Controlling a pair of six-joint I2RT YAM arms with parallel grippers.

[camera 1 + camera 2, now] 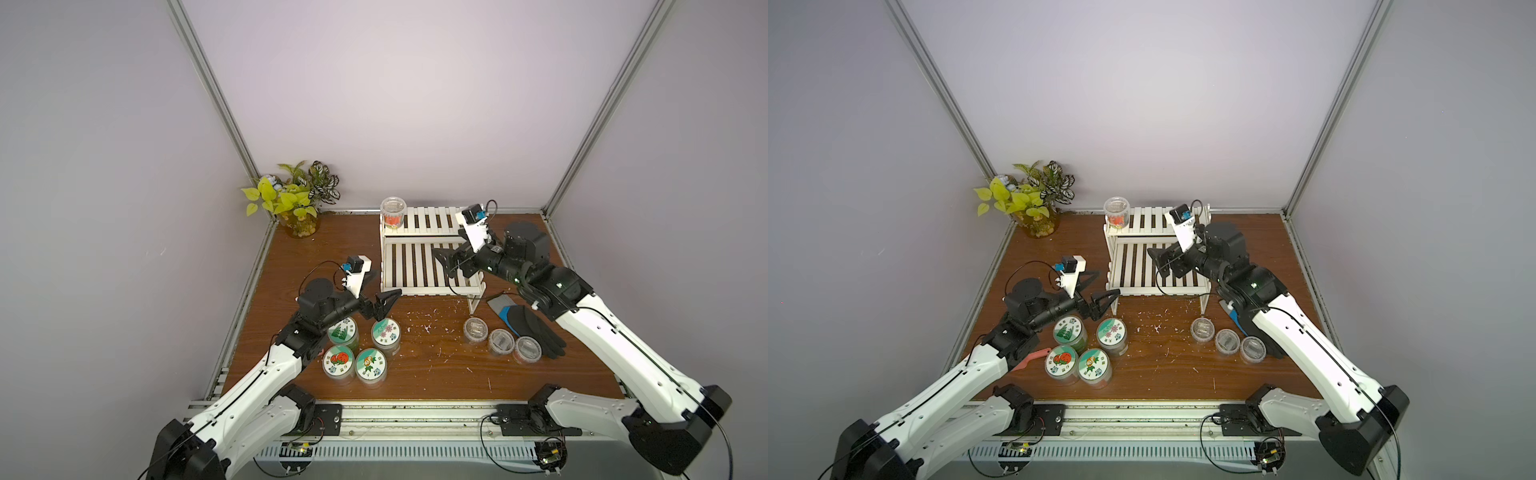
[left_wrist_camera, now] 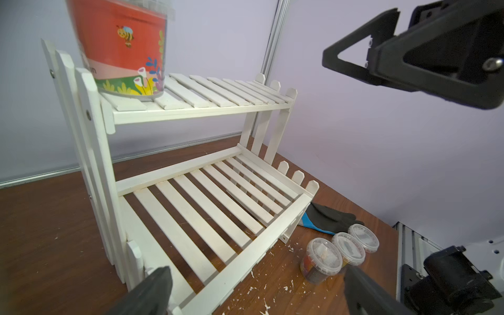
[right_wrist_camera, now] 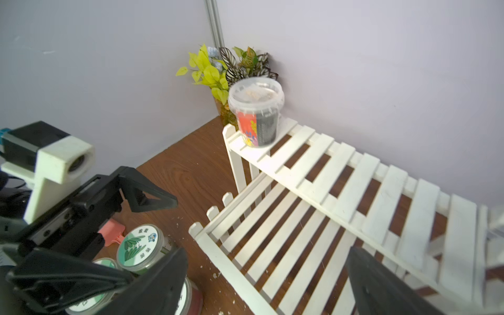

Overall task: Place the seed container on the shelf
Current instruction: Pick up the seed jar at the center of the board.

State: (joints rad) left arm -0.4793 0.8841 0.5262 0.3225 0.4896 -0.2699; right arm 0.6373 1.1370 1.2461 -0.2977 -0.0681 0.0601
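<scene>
We see soft, even light from above in both top views; shadows on the worktop (image 1: 436,374) are faint and the corners dim. In the left wrist view the seed container (image 2: 122,46) looks smeared; in the right wrist view the shelf (image 3: 463,218) blurs close up.

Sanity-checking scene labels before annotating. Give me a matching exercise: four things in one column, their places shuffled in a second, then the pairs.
Things
1. red-label seed container
2. glove
3. potted plant
4. right gripper

Places
A. back left corner of the table
B. open, above the lower tier of the shelf
C. upper tier, left end
D. flat on the table beside three clear cups

Pairs: 1-C, 2-D, 3-A, 4-B
</scene>
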